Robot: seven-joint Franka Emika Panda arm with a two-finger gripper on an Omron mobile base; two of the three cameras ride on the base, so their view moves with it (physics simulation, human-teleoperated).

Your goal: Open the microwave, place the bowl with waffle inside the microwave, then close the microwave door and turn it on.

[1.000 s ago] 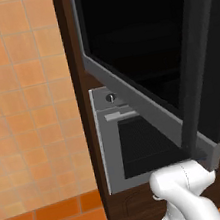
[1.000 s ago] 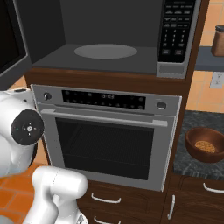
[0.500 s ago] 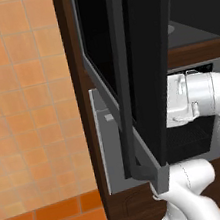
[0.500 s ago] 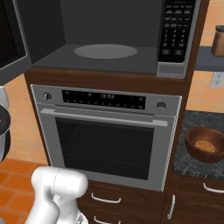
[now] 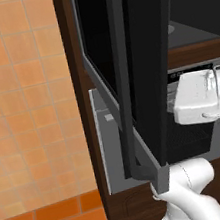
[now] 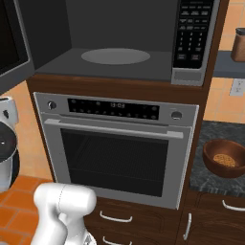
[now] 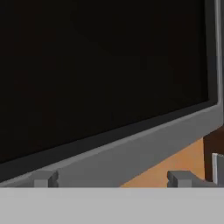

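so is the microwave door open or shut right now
Open. In the right base view the microwave cavity and its round turntable plate are exposed, and the microwave door stands swung out to the left.

Dark speckled counter [image 6: 210, 179], right of oven: carried one brown bowl with waffle [image 6: 224, 158], resting directly on its surface.

The microwave [image 6: 119, 43] is sitting above the oven [image 6: 117, 148]; the bowl with waffle [image 6: 225, 158] is resting on the counter [image 6: 215, 179] right of the oven.
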